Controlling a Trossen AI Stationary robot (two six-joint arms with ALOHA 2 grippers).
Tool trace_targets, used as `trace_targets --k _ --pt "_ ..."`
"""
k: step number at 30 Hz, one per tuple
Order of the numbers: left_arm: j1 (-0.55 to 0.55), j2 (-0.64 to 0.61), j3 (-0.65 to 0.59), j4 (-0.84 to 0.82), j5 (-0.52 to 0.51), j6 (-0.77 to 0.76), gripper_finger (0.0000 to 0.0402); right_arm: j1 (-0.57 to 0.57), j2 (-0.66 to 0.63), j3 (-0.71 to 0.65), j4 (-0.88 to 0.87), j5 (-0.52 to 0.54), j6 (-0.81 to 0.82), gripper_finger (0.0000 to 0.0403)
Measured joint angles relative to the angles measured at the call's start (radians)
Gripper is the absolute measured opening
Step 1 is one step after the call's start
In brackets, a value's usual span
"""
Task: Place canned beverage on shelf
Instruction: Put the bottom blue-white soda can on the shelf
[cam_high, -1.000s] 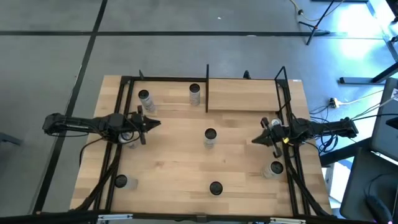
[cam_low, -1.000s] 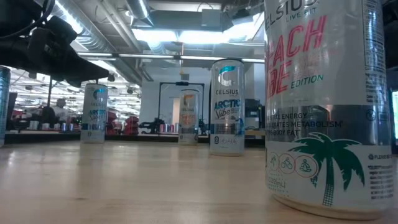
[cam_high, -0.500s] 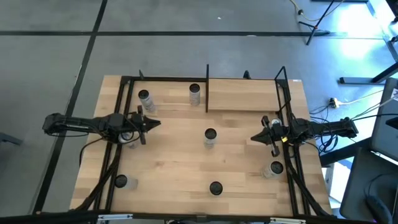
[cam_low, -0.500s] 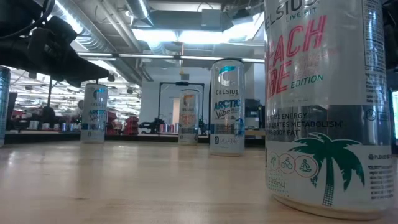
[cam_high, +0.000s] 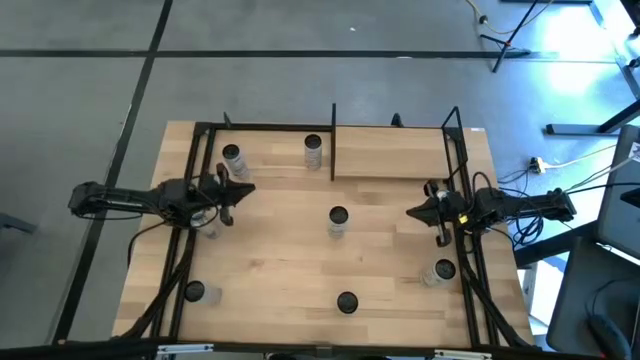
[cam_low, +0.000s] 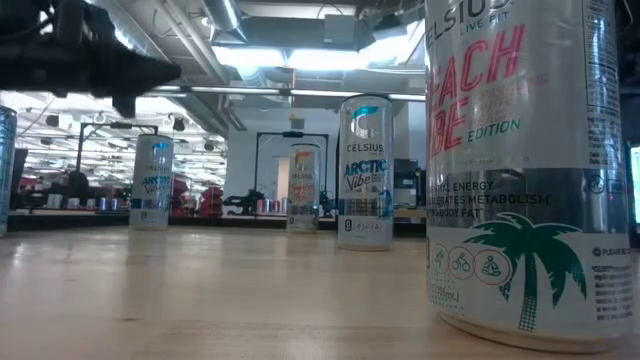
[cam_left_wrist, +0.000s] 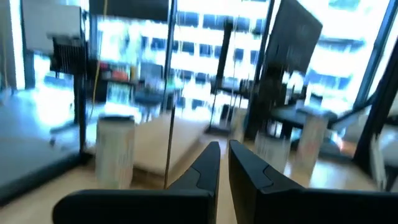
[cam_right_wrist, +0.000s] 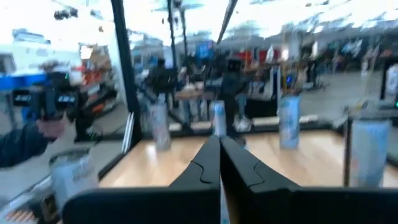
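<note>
Table (cam_high: 270, 270): light wood, ringed by a black frame. You have broad bare wood through the middle; the frame rails along both sides are your tight edges.

Shelf (cam_high: 395, 152): narrow plank at the far right of the table, black posts at its ends. Nothing stands on it, so by my reading the task has hardly started: no can picked, none placed.

Left arm: comes in over the left rail, its left gripper (cam_high: 243, 190) hanging above the table near the far-left can. The fingers are pressed almost together with only a sliver between them in the left wrist view, and they pinch nothing.

Right arm: comes in over the right rail, its right gripper (cam_high: 415, 212) just inside the frame, below the shelf's right end. The tips are closed against each other, empty.

Cans (seven seen from above, all upright, all well apart):
- centre can (cam_high: 338, 218), midway between the two grippers and the most open to reach from either side;
- far-middle can (cam_high: 313, 149), just beside the shelf's left post (mind that post);
- far-left can (cam_high: 231, 158);
- near-right can (cam_high: 443, 271), close to the right rail;
- near-middle can (cam_high: 346, 302);
- near-left can (cam_high: 194, 292);
- one can partly hidden under the left gripper.

Left to do: open a gripper, take one can, lift it over the plank's edge and set it down between the posts.
</note>
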Motion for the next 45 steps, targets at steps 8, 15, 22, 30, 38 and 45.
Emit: trace_targets --k 8,15,22,30,38,45 --pt "0.036 0.045 0.0 0.179 0.039 0.083 0.0014 -0.001 0.138 0.001 0.122 0.213 -0.011 0.0" --pt "0.081 0.235 0.042 0.323 0.178 0.131 0.0014 0.0 0.408 0.094 0.192 0.256 -0.024 0.0" --pt "0.085 0.479 0.112 0.417 0.223 0.167 0.0014 0.0 0.697 0.248 0.256 0.267 -0.023 0.0" --pt "0.08 0.669 0.2 0.449 0.266 0.174 0.0014 0.0 0.981 0.423 0.251 0.303 -0.022 0.0066" --pt "0.072 0.728 0.207 0.44 0.277 0.119 0.0014 0.0 1.176 0.646 0.051 0.206 -0.01 0.0242" --pt "0.033 0.726 0.207 0.467 0.274 0.145 0.0014 0.0 1.246 0.797 -0.151 0.155 0.014 0.0351"
